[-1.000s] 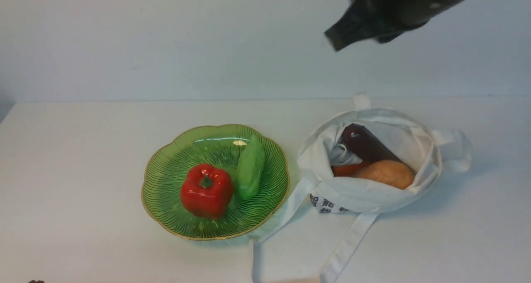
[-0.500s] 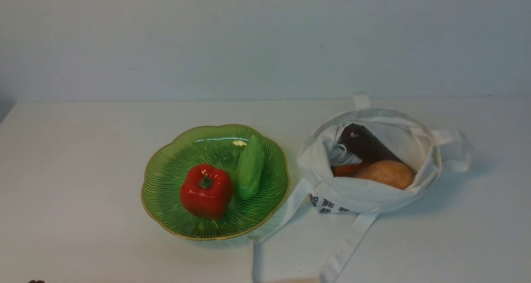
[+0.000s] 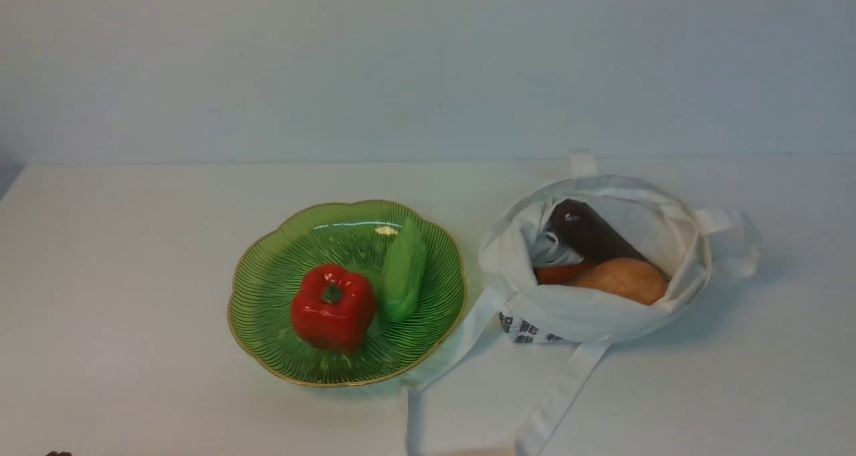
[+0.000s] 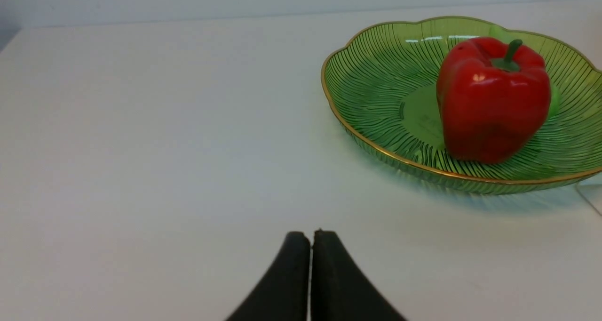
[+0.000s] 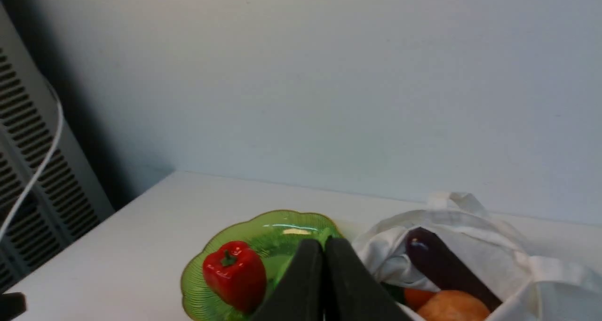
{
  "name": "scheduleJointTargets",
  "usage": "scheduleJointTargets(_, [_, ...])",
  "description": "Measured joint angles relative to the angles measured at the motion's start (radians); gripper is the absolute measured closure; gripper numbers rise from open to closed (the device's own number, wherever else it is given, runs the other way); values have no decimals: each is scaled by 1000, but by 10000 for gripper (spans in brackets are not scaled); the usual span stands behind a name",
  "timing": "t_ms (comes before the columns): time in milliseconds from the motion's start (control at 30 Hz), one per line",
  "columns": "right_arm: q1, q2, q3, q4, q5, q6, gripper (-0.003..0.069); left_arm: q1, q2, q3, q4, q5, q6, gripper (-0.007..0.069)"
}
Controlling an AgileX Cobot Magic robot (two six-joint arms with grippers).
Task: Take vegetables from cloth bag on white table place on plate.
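On L side of worktop (image 3: 120, 275), green glass plate (image 3: 274, 335) holds red pepper (image 3: 333, 307) + lt green cucumber (image 3: 403, 272). To its R, cloth bag (image 3: 588, 319) w/ eggplant (image 3: 592, 232), tan-orange veg (image 3: 625, 280) & orange veg (image 3: 562, 273) inside. L claw (image 4: 311, 238) and R claw (image 5: 323, 245) both clenched, nothing held.

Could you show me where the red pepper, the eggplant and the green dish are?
Red pepper (image 3: 332, 315): front view, on its glossy front side.
Eggplant (image 3: 595, 232): front view, mid-body, in the bag's mouth.
Green dish (image 3: 264, 302): front view, on its ribbed inner wall.
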Motion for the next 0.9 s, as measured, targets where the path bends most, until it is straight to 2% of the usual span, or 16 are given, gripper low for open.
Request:
scheduleJointTargets(233, [0, -13, 122, 32, -71, -2, 673, 0, 0, 0, 0, 0, 0, 633])
scheduleJointTargets(467, [0, -13, 131, 47, -189, -79, 673, 0, 0, 0, 0, 0, 0, 633])
scheduleJointTargets(733, [0, -13, 131, 233, -261, -318, 673, 0, 0, 0, 0, 0, 0, 633])
scheduleJointTargets(900, [0, -13, 132, 256, -267, -356, 673, 0, 0, 0, 0, 0, 0, 633])
